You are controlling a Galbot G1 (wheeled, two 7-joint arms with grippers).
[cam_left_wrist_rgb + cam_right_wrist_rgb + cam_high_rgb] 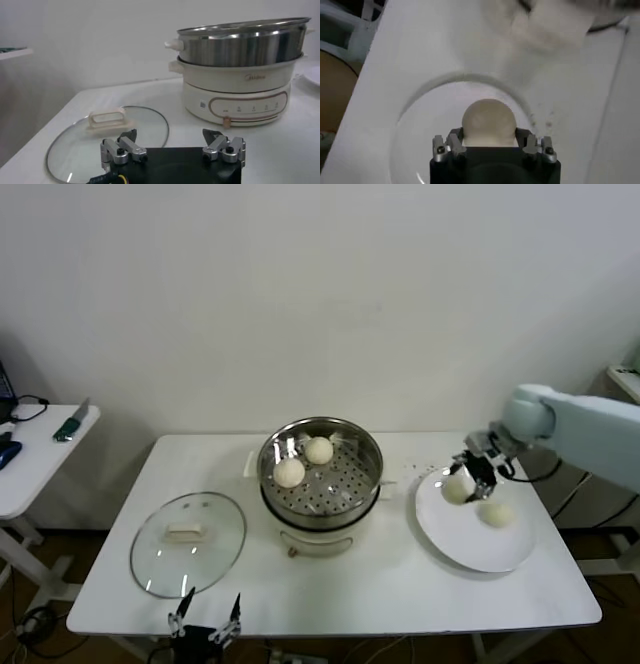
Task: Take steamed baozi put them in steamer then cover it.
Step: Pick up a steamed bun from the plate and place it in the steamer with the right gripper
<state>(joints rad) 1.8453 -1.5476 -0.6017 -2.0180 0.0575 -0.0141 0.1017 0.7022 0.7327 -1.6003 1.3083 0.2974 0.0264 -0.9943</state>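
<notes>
Two steamed baozi [304,461] are sitting in the steamer [367,474] at frame centre while the right gripper [468,475], clenching a third bun [488,121] at the right, should be lifting it fast, the left gripper [205,616] idling released at the bottom edge.

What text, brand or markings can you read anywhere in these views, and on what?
"Midea": faint brand mark on the cream base of the steamer, left wrist view, only just legible.
Control panel on the same base: small icons and a square sticker, too small to read.
Cover, plate, baozi, both grippers: no text seen.
Head and right wrist views: nothing readable.
</notes>
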